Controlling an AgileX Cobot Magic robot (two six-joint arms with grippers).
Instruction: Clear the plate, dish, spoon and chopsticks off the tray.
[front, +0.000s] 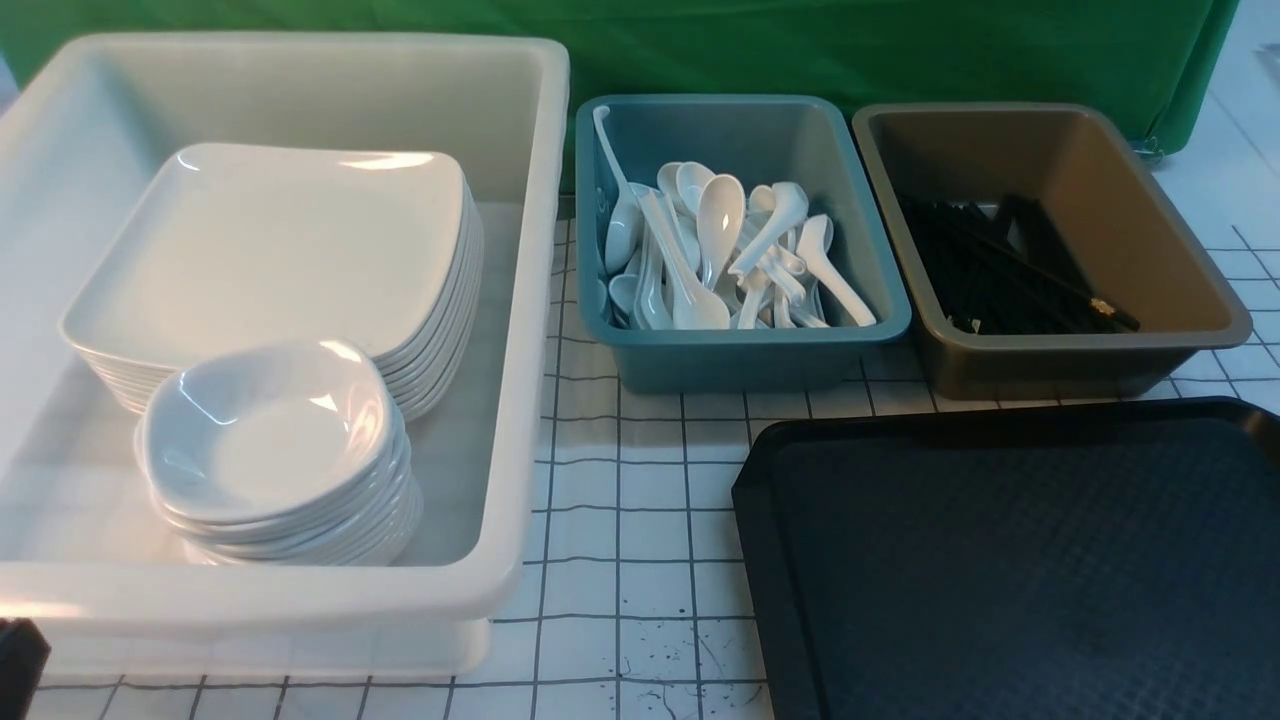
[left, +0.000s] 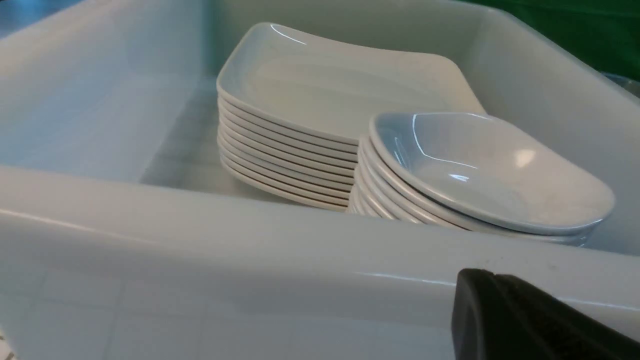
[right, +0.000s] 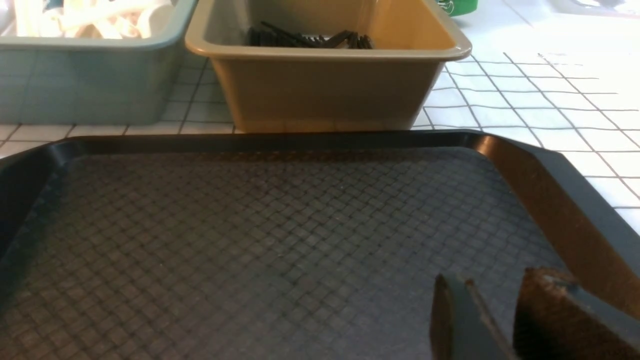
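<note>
right pincer slightly spread, holding nothing, above bare tray; left pincer shut, holding nothing; chopsticks in brown bin behind tray.

Bare tray, bins behind.

I am working at what is looking like a staged lab dish-sorting bench: a white gridded tabletop, a green backdrop cloth hanging behind, and sorting bins sitting in a row.
</note>
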